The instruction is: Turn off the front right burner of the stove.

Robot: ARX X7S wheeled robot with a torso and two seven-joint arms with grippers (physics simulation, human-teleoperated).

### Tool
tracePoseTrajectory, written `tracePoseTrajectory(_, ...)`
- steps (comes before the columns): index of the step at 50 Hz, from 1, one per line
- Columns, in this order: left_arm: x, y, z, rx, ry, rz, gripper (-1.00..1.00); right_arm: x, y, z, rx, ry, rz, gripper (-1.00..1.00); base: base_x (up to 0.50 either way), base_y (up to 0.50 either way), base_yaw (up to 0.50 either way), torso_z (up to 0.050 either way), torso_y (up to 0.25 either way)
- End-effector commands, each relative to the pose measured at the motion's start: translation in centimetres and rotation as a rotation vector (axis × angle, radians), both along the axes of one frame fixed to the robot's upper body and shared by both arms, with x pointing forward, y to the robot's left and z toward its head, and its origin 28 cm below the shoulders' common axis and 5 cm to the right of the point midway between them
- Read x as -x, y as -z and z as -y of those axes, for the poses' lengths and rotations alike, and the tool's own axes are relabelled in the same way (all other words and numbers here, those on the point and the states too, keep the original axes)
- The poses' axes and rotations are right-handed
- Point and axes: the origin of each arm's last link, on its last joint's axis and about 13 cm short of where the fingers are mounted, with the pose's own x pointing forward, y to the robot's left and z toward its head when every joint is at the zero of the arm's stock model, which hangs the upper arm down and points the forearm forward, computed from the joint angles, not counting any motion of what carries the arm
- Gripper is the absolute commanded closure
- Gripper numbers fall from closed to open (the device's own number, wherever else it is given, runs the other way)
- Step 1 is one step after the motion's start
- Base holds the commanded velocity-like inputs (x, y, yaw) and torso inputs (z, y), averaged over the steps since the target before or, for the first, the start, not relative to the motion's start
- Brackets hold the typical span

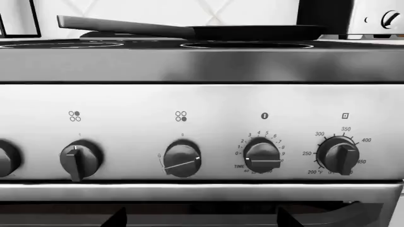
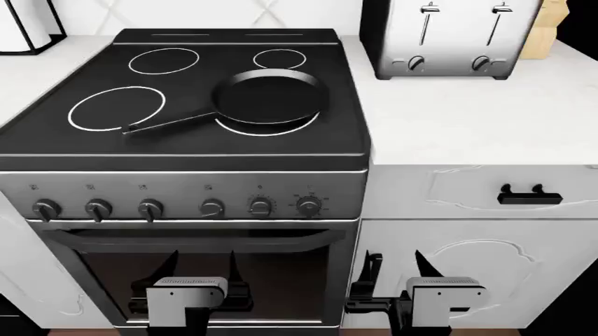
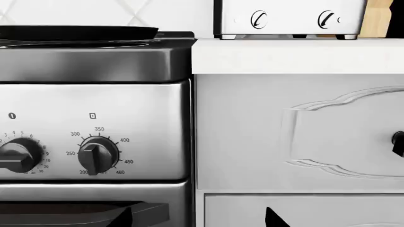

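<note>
Both hands, left hand [image 2: 200, 269] and right hand [image 2: 393, 269], hang spread apart before the stove [image 2: 187, 190]; its front right burner [image 2: 280, 128] lies under the frying pan [image 2: 269, 96]

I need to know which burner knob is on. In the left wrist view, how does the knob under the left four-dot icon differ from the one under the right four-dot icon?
The left burner knob has its grip bar standing vertical, white pointer mark at the top; the right burner knob has its bar tilted near horizontal. The left knob's icon has its upper-right dot dark; the right knob's icon has its lower-right dot dark. Both are round dark knobs on the stove front panel, alike in size.
</note>
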Motion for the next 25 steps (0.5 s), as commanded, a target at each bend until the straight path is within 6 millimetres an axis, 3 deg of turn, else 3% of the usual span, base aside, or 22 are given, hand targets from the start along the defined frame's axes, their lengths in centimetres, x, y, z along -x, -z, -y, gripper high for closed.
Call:
tracePoseTrajectory(1, -0.02, -0.05, -0.03, 0.006, 0.001, -0.002, -1.00, 0.01, 0.05, -0.03, -0.004, -0.002, -0.002, -1.00, 0.00, 0.00, 0.00, 0.000, 0.000)
tracePoseTrajectory(14, -0.55, -0.53, -0.36, 0.007, 0.044, -0.004, -1.00, -0.07, 0.36, -0.06, -0.023, -0.007, -0.032, -1.00, 0.00, 0.00, 0.00, 0.000, 0.000)
tracePoseTrajectory(25, -0.59, -0.29, -0.29, -0.004, 0.058, -0.015, -1.00, -0.04, 0.35, -0.20, -0.014, -0.030, -0.030, -1.00, 0.00, 0.50, 0.00, 0.000, 0.000)
